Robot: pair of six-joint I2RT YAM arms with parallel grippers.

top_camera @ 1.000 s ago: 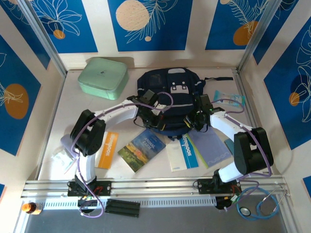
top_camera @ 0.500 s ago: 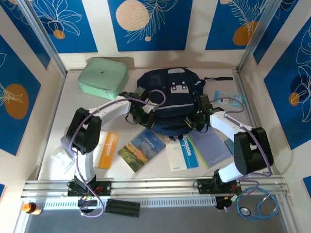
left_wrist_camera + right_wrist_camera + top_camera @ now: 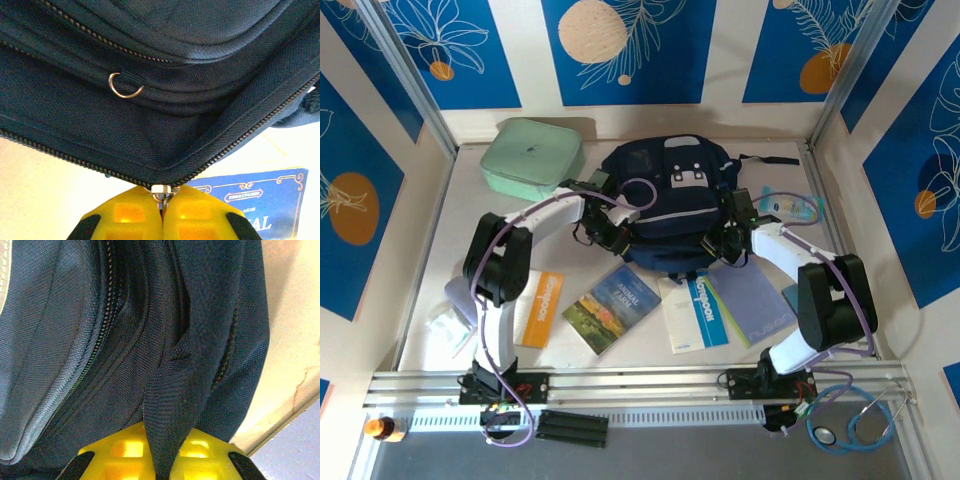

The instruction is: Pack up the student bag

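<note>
Bag (image 3: 672,200) sits upper centre of the top view. My left pincer (image 3: 162,199), pressed together on the zip pull (image 3: 161,189), has dragged it leftward along the bag's near edge. My right pincer (image 3: 161,442) pinches a strap (image 3: 167,400) as anchor. Judgement: the zip is being opened, packing not begun.

We see a navy backpack (image 3: 670,205) with a grey stripe; a mint-green case (image 3: 532,158); yellow fingers (image 3: 127,216).
</note>
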